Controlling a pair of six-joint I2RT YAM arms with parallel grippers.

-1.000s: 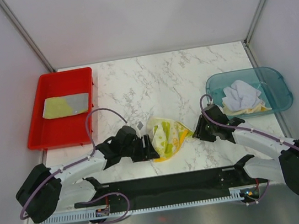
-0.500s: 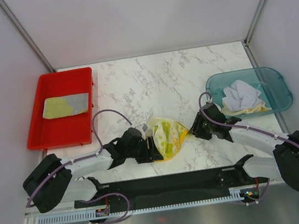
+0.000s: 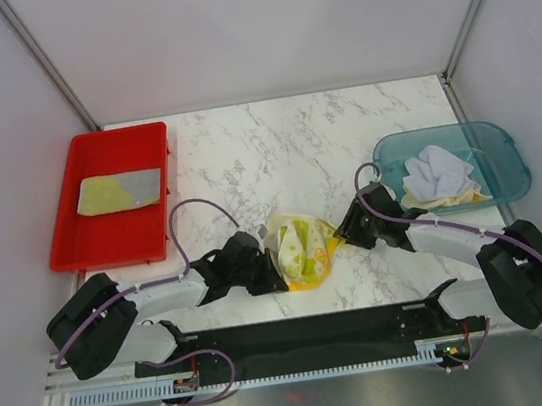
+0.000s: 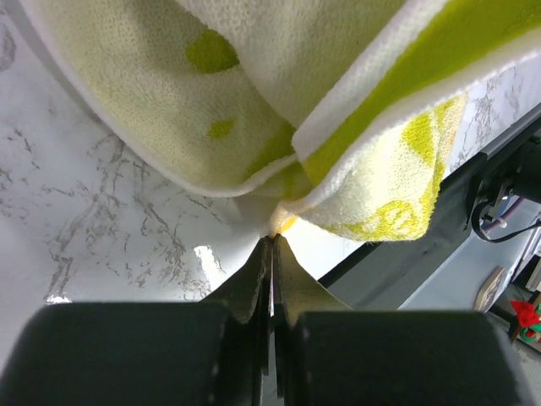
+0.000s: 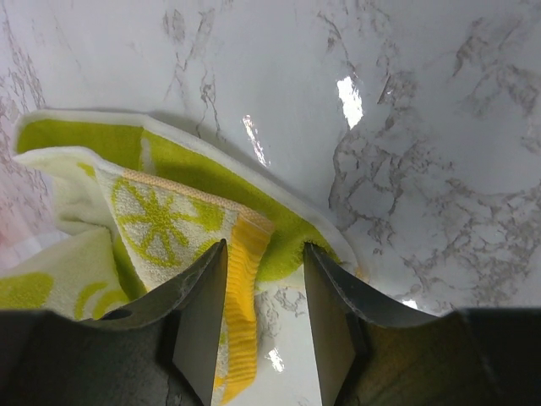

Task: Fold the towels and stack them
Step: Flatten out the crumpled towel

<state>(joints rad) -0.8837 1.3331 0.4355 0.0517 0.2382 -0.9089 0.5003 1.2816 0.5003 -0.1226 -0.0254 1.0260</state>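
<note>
The towel [image 3: 303, 247] I am working on is a crumpled cloth, white with yellow-green lemon-slice prints and an orange-yellow band. It lies on the marble worktop [image 3: 283, 141] near the front edge, between my two arms. My left gripper [image 4: 272, 241] is pinched closed on a bunched bit of its edge, and the cloth stands in loose folds beyond the tips. My right gripper [image 5: 264, 254] is part-way apart, its jaws either side of the orange-yellow band at the towel's right edge and not clamped on it. Further out, I count one flat folded towel [image 3: 120, 191], yellow-green and grey, in the single red tray [image 3: 104, 238] at far left. Two more sit in the single teal bin [image 3: 509, 157] at right, a white towel [image 3: 436, 170] heaped on a cream towel [image 3: 457, 199].
</note>
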